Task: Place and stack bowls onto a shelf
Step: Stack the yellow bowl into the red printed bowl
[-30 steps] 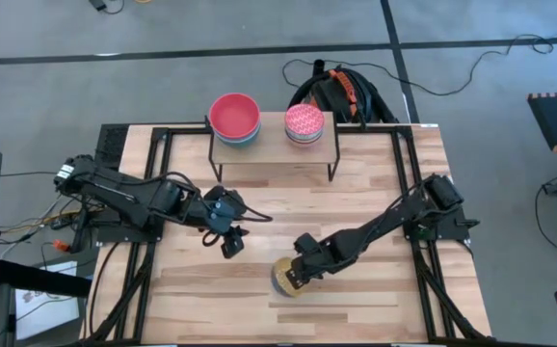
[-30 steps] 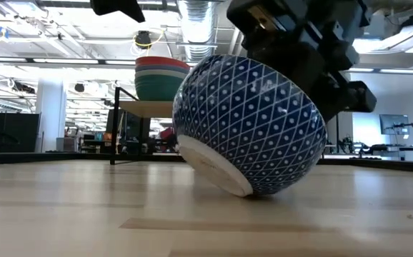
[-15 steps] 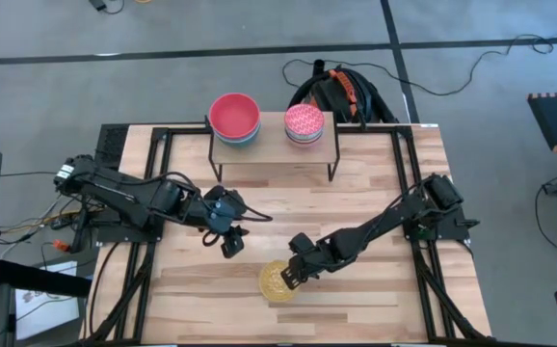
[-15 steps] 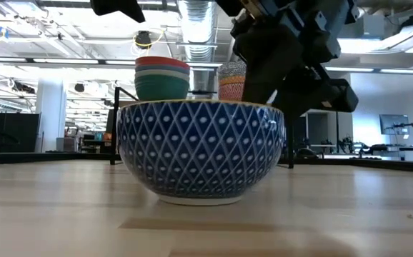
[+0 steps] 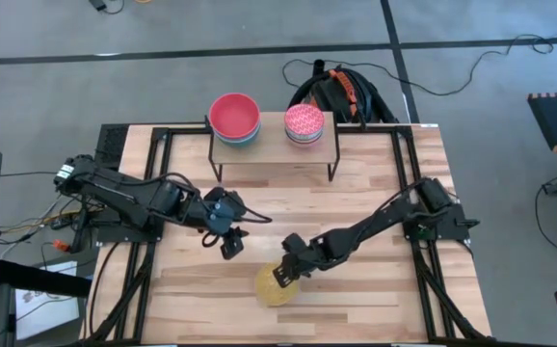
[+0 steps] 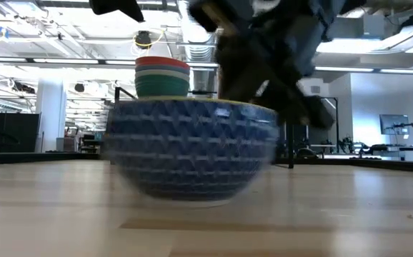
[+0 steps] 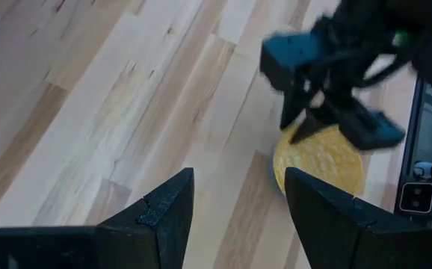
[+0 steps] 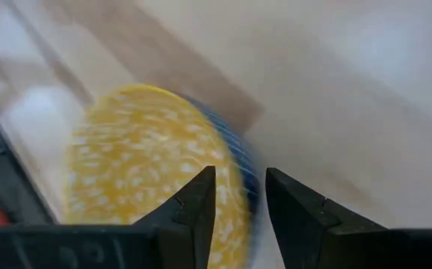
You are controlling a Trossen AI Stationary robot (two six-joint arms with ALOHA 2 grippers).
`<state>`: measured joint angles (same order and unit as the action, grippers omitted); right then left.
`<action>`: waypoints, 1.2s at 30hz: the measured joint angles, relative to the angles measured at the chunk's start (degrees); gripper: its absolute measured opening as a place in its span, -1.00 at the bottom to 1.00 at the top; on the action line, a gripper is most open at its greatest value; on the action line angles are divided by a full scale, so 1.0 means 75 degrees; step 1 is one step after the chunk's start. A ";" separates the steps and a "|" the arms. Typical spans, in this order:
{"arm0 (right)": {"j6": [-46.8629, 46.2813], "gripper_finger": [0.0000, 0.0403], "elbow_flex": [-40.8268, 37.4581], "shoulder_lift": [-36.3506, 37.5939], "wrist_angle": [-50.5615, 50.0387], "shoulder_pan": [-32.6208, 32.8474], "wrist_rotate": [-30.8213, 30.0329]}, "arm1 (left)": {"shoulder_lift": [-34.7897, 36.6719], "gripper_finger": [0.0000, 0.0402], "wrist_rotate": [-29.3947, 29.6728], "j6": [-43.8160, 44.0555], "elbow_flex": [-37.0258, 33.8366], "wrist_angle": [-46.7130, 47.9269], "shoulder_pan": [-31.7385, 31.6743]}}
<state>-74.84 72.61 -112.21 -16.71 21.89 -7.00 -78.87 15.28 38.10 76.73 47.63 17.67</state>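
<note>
High view: I see the bowl (image 5: 275, 286) upright on the table now, tipped a second ago; right gripper (image 5: 285, 274) at its rim, left gripper (image 5: 228, 241) waiting apart.
Low view: blue-patterned outside, sliding sideways; stacks sit on the shelf (image 6: 153, 108) behind.
Left wrist view: fingers spread, empty.
Right wrist view: fingers parted just beside the yellow interior, nothing clamped; I judge a regrasp comes before shelving.

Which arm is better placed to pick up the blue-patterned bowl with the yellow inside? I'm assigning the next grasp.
Probably the right. The right gripper is open at the blue-patterned bowl's rim. The left gripper is open too, but stands apart from it.
</note>
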 joint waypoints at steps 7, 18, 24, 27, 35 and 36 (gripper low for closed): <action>0.0012 -0.43 -0.0024 -0.0013 -0.0112 0.0011 0.0057 | 0.0003 -0.03 0.0004 0.0071 0.0000 0.0006 0.0000; 0.0267 -0.81 -0.0048 0.0226 -0.0421 -0.0091 -0.0294 | 0.0003 -0.03 0.0034 0.0003 0.0000 0.0000 -0.0005; 0.0273 -0.81 -0.0045 0.1128 -0.1383 -0.0107 -0.1508 | 0.0003 -0.03 -0.0022 -0.0253 0.0000 -0.0124 -0.0237; 0.0585 -0.81 -0.0045 0.1592 -0.1731 -0.0200 -0.2184 | 0.0000 -0.03 -0.0361 -0.0542 0.0000 -0.0601 -0.0539; 0.1636 -0.81 0.0035 0.2154 -0.1890 -0.0628 -0.2983 | 0.0000 -0.03 -0.1079 -0.0828 0.0000 -0.1365 -0.1472; 0.1781 -0.81 0.0121 0.2154 -0.1972 -0.0675 -0.2994 | -0.0005 -0.03 -0.1147 -0.0873 0.0000 -0.1354 -0.1590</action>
<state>-61.48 73.52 -96.05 -31.50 16.83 -29.46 -78.91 6.68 31.56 76.73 37.48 5.75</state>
